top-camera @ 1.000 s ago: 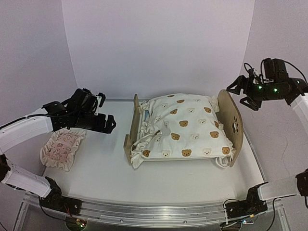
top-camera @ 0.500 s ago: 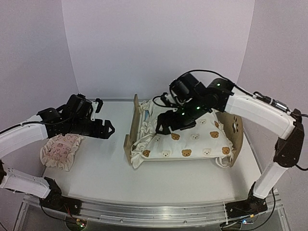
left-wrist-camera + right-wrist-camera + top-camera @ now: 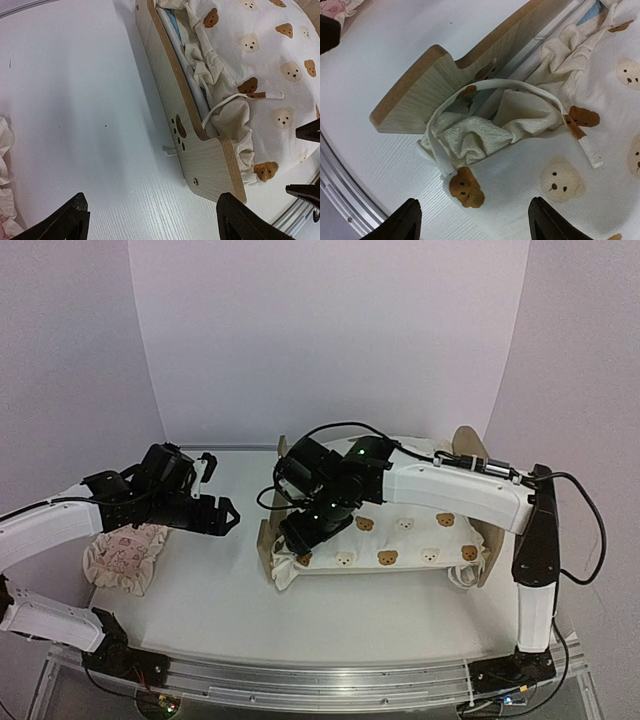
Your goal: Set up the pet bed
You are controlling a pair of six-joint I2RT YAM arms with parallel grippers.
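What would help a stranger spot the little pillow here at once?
Find the wooden pet bed in the middle of the white table, then look far left to the table's edge. The pillow lies there: small, pinkish and ruffled, unlike the cream bear-print quilt on the bed.

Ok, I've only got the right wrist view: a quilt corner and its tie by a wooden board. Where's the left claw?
Observer: The left claw hovers open over bare table, left of the pet bed at its low end, holding nothing.
Operator: And the pillow?
Observer: The pillow lies near the table's left edge, partly under the left arm, outside the bed.
Operator: Does the quilt reach the far end?
Observer: Yes, the quilt lies spread up to the headboard, though the right arm hides part of it.
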